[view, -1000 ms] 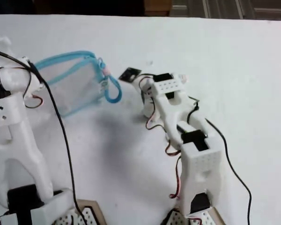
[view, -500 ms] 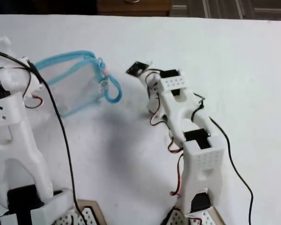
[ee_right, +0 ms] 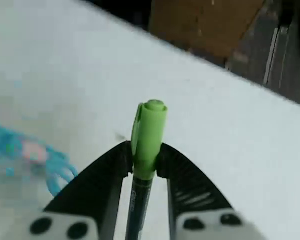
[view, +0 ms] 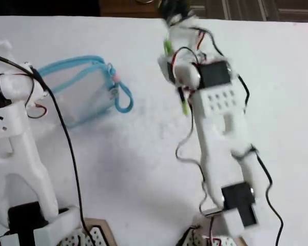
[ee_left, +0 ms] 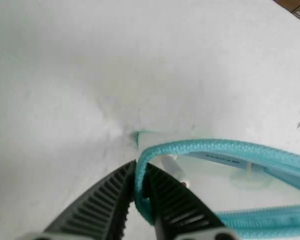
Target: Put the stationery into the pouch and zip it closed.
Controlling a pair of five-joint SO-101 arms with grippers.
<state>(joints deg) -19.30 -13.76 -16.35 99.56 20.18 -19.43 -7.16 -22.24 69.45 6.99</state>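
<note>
**Right claw's got the pen, left claw's got the pouch**

The right gripper (ee_right: 143,154) is clamped on a green pen (ee_right: 149,127). The jaws squeeze it around the cap, one on each side, with the cap end poking out past the fingertips and the dark barrel running back toward the wrist. From the high view the pen (view: 168,48) sits toward the far side of the white table (view: 277,61), with the right arm stretched out long from its base at the near edge. It's to the right of the pouch and well apart from it.

The pouch (view: 82,95) is the clear one with teal trim, lying on the table at the far left, just past the left arm. Its teal loop strap (view: 124,100) hangs off the right end, and there's a small pinkish zipper pull (view: 115,77) near that corner.

The left gripper (ee_left: 140,169) is closed on the pouch's teal edge (ee_left: 225,149) — the ribbed black jaws pinch the trim right where it bends. Just past the jaws there's a pale tube-like thing (ee_left: 171,167) next to the pouch edge — can't tell what it is.
</note>
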